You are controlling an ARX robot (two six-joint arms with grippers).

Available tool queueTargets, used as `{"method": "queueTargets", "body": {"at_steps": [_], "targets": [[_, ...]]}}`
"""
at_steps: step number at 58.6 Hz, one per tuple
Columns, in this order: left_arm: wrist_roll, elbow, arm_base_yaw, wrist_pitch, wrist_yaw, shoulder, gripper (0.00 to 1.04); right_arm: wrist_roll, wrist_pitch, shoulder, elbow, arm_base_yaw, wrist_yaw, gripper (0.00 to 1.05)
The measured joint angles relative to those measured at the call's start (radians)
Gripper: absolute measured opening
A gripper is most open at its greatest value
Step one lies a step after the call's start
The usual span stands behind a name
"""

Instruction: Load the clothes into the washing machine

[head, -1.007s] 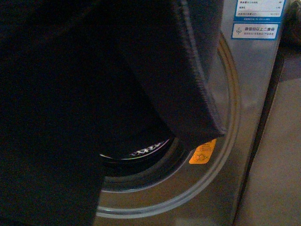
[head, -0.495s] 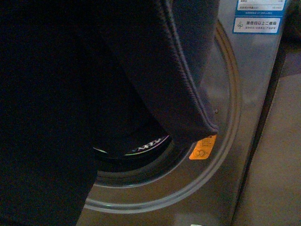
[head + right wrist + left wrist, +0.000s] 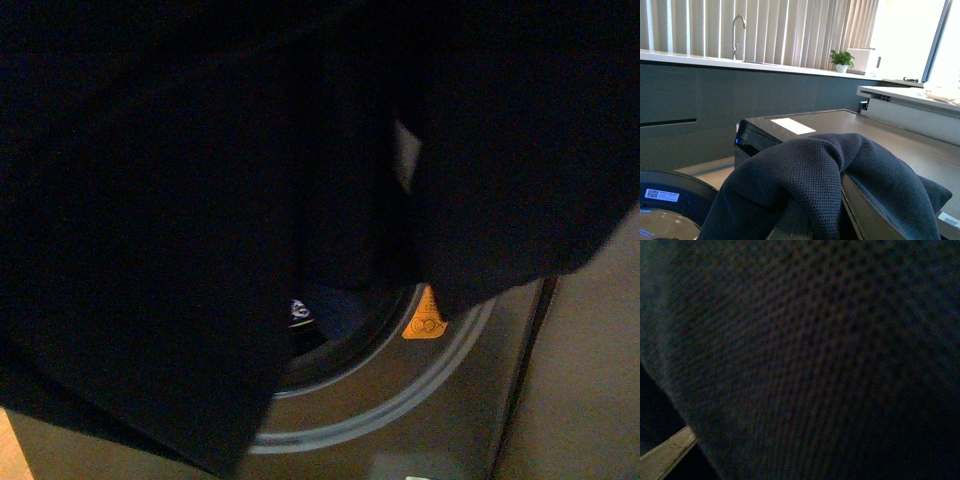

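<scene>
1. In the front view, the clothes (image 3: 150,200), a dark navy-black garment, hang close to the camera. They fill most of the frame and cover the upper part of the washing machine (image 3: 400,440).
2. Under the fabric's lower edge, the curved grey rim of the porthole shows, with a sliver of the dark drum opening. An orange warning sticker (image 3: 424,322) sits on that rim, its top covered by a fold of cloth.
3. A grey upright panel stands just right of the machine.
4. In the left wrist view, blurred waffle-knit fabric fills nearly everything, with one pale strip (image 3: 665,460) in a corner. The left gripper is not seen, so I cannot tell how its pincer stands.
5. In the right wrist view, the garment is draped in a hump over the right gripper (image 3: 820,210). Grey metal fingers (image 3: 862,215) show beneath, with cloth hanging between them. Their tips are covered, so I cannot tell whether they clamp the fabric.
6. Behind the hump is the machine's flat dark top panel (image 3: 850,122), bearing a white label (image 3: 792,126). The round door (image 3: 670,200) stands open beside it.
7. Further back, a long counter (image 3: 690,57) carries a tap (image 3: 738,27) and a potted plant (image 3: 841,60). Vertical blinds (image 3: 790,25) hang behind them.
</scene>
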Motion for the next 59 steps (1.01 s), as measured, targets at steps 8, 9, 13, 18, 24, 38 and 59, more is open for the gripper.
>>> {"method": "queueTargets", "body": {"at_steps": [8,9,13,18,24,38,59], "targets": [[0.000,0.034,-0.030,0.003,-0.031,0.019,0.98,0.000,0.000,0.000,0.000,0.000,0.000,0.06],[-0.002,0.042,-0.035,0.004,-0.037,0.022,0.98,0.000,0.000,0.000,0.000,0.000,0.000,0.06],[-0.003,0.055,-0.047,0.005,-0.051,0.025,0.98,0.000,0.000,0.000,0.000,0.000,0.000,0.06],[-0.001,0.074,-0.065,0.003,-0.079,0.027,0.98,0.000,0.001,-0.001,0.000,0.000,0.000,0.06],[0.006,0.098,-0.087,-0.011,-0.123,0.032,0.98,0.000,0.002,-0.002,0.000,0.000,0.000,0.06],[0.003,0.150,-0.129,-0.030,-0.272,0.057,0.98,0.000,0.002,-0.005,0.000,0.000,0.001,0.06],[0.011,0.253,-0.157,-0.148,-0.568,0.094,0.98,0.000,0.002,-0.006,0.000,0.000,0.005,0.06]]}}
